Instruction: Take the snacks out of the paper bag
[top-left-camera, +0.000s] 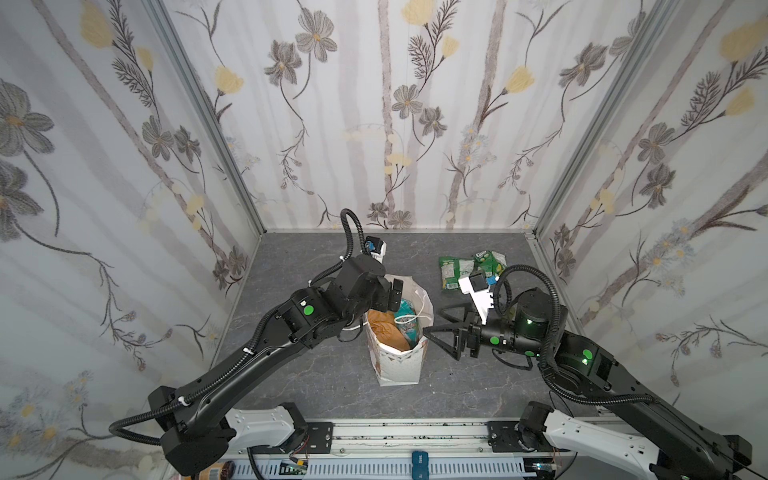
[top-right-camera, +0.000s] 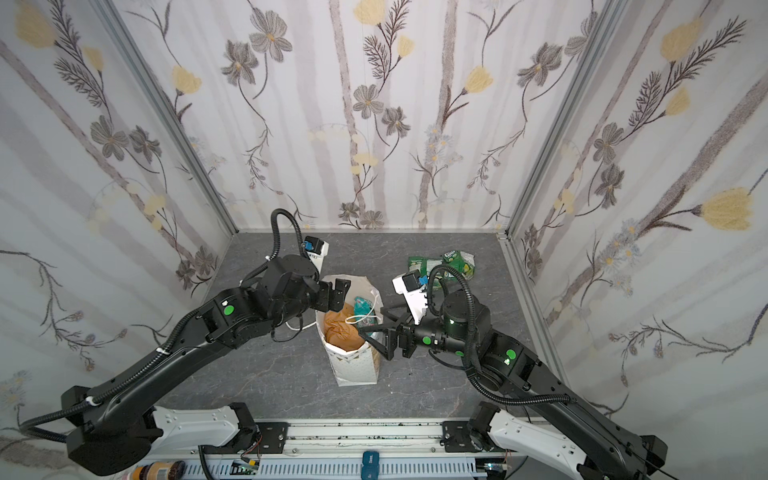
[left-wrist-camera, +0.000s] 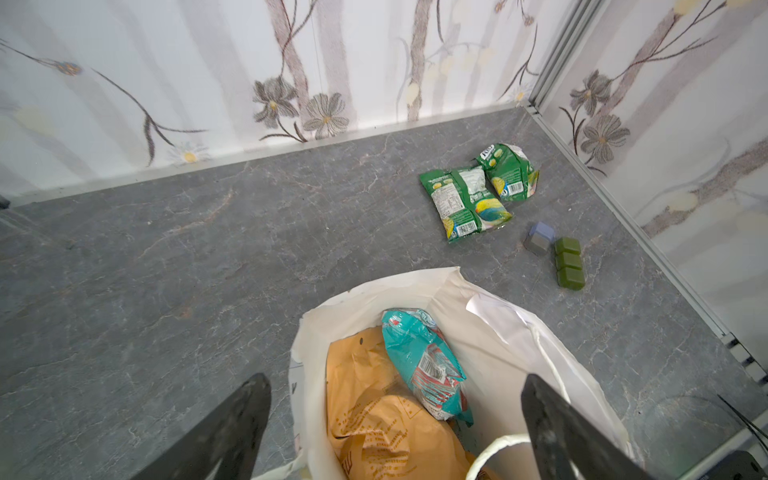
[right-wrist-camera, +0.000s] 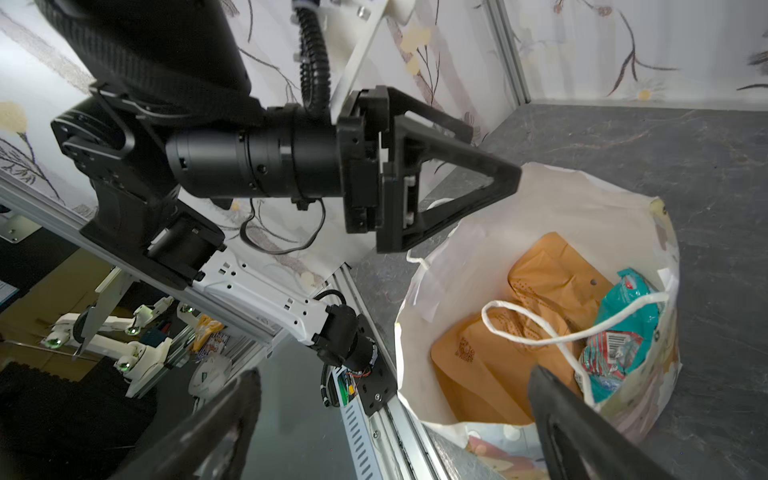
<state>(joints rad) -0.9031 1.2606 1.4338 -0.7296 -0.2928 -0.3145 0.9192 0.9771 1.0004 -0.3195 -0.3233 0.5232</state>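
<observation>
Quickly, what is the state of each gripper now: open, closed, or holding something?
Left gripper: open, holding nothing, over the mouth of the paper bag.
Right gripper: open, holding nothing.

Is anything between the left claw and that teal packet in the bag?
Mostly no. Only a white cord handle droops across the mouth of the paper bag, crossing the teal packet below the open left gripper.

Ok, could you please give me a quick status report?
Left gripper open above paper bag mouth; right gripper open at its rim. Green packets out; teal packet, tan pouch inside. Cord handle draped across the opening.
</observation>
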